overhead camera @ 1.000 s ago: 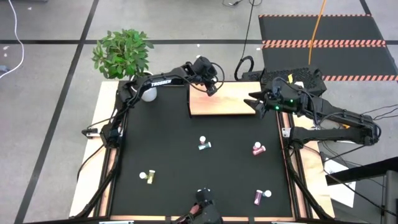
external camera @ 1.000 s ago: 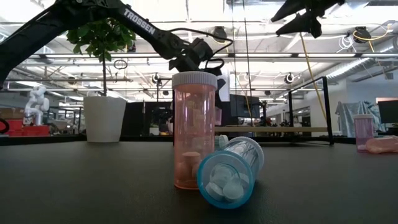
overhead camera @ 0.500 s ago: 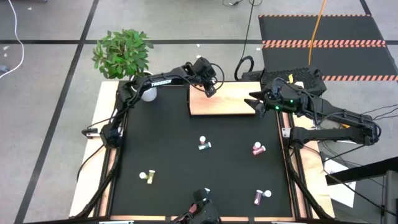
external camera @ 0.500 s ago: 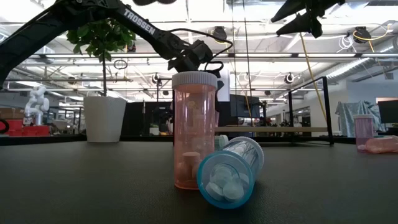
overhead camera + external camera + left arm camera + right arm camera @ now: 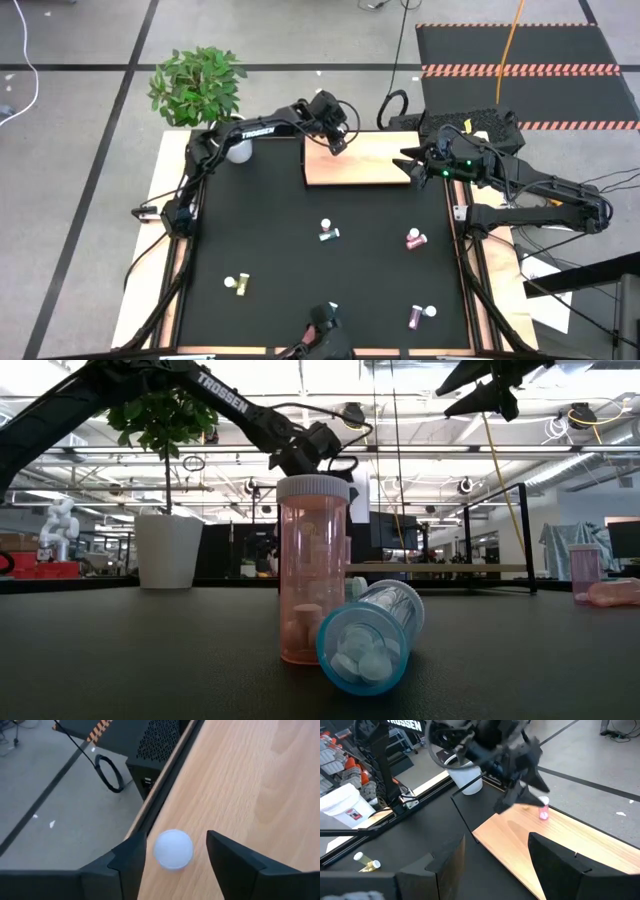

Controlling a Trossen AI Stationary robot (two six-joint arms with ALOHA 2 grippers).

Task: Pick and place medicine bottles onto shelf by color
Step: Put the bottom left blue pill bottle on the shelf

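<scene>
I have the left tool (image 5: 341,143) positioned over the far left corner of the shelf (image 5: 365,172), and the left wrist view shows why: a bottle with a white cap (image 5: 173,849) stands upright on the light wood close to the black frame edge, directly between my 2 fingers (image 5: 127,865), which stand apart from the cap on both sides with visible gaps. I read this as the release stage, with the tool partly open and holding nothing. The right wrist view shows the same bottle (image 5: 543,812) as magenta with a white cap, standing just below the left tool, so I take this corner as the magenta position. The right tool (image 5: 412,166) waits over the shelf's right end, its fingers spread wide and empty in its own wrist view, presumably parked there to stay clear of the left arm. The remaining bottles are on the black surface (image 5: 260,230): a teal one (image 5: 327,233) near the middle, a magenta one (image 5: 415,239) to its right, a yellow-green one (image 5: 238,285) near the front left, and a purple one (image 5: 420,316) near the front right. In the low view, 2 more appear close to the camera, a pink upright bottle (image 5: 311,570) and a teal one on its side (image 5: 367,635); I cannot match these with confidence to the high view.
</scene>
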